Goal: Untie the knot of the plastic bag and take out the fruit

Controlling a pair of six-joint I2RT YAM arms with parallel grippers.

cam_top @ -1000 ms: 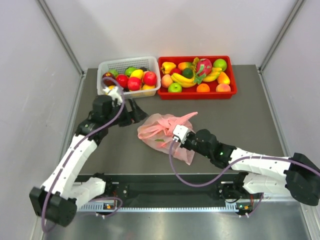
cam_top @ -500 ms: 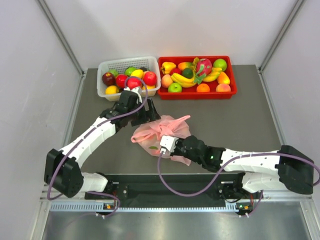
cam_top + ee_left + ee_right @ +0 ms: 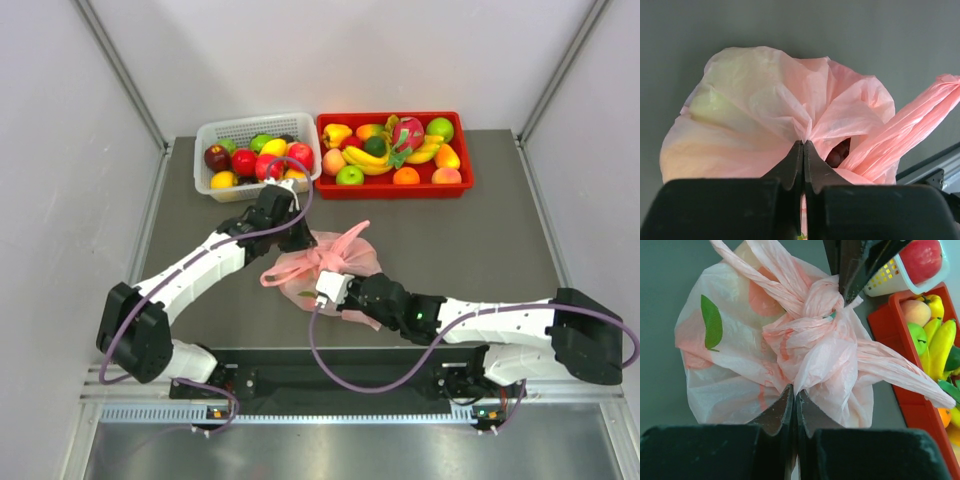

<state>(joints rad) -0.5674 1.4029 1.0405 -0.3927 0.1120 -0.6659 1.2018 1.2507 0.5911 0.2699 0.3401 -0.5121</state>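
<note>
The pink plastic bag (image 3: 345,258) lies mid-table, its knot (image 3: 821,299) on top with handle strips splayed out. My left gripper (image 3: 803,143) reaches in from the far side. It is shut on gathered plastic right at the knot, and its dark fingers (image 3: 855,265) also show in the right wrist view. My right gripper (image 3: 795,390) is shut on a fold of the bag's near side. Fruit shows only through the film: orange patches and a green leaf (image 3: 711,320), and a dark piece (image 3: 840,152) in a gap.
A white basket (image 3: 255,118) of fruit stands at the back left. A red tray (image 3: 467,160) of fruit is beside it on the right. Panel walls close both sides. A metal rail runs along the near edge.
My left arm swung from beside the basket over to the bag, and its open gripper shut on the plastic at the knot. The right gripper, still shut, dragged the bag slightly toward the near left.
</note>
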